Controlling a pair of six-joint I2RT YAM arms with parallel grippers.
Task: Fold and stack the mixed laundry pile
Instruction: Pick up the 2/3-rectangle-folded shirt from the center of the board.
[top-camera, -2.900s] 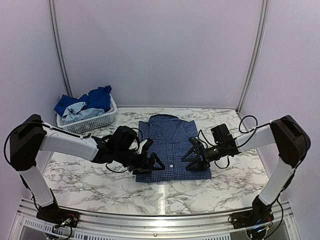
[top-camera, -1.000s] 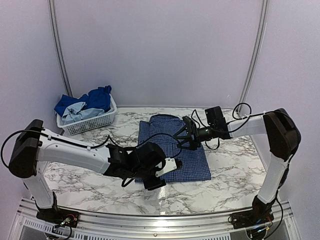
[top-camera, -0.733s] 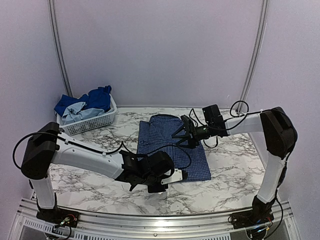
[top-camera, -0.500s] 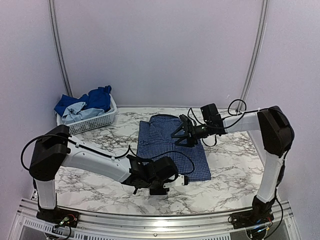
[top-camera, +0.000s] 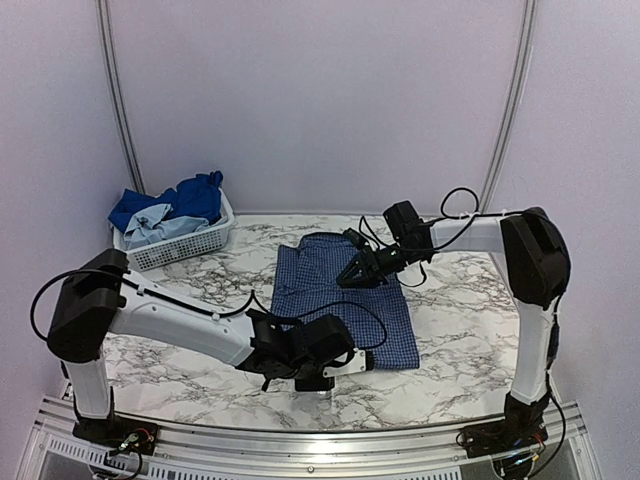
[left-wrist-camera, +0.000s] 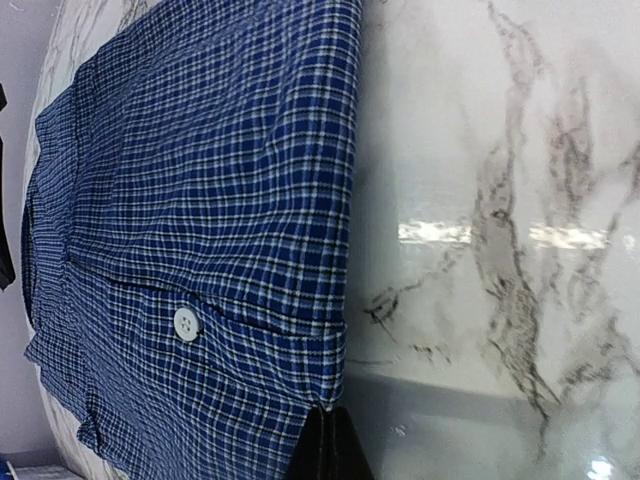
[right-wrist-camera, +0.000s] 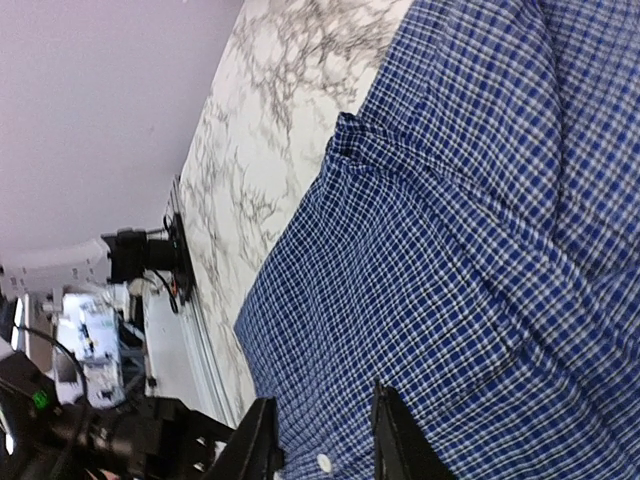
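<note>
One navy check shirt (top-camera: 385, 320) lying flat and buttoned in the middle of the marble table (top-camera: 470, 330), collar at the far end. At the middle of its near end, the left gripper (left-wrist-camera: 325, 448), pressed tight together and pinching the very edge of the hem. Up near the collar end, the right gripper (right-wrist-camera: 322, 445), partly spread, low over the cloth, with no clear hold on it; hard to tell whether touching. Rest of the laundry pile (top-camera: 180, 205) heaped in the white basket (top-camera: 190, 248) at the far left. Only a tiny bite on that hem, so easy to slip out if pulled fast. Could also bunch or twist if lifted by the middle of the hem alone, with no hold up top. Safer to grab there first, then fold slow and even.
</note>
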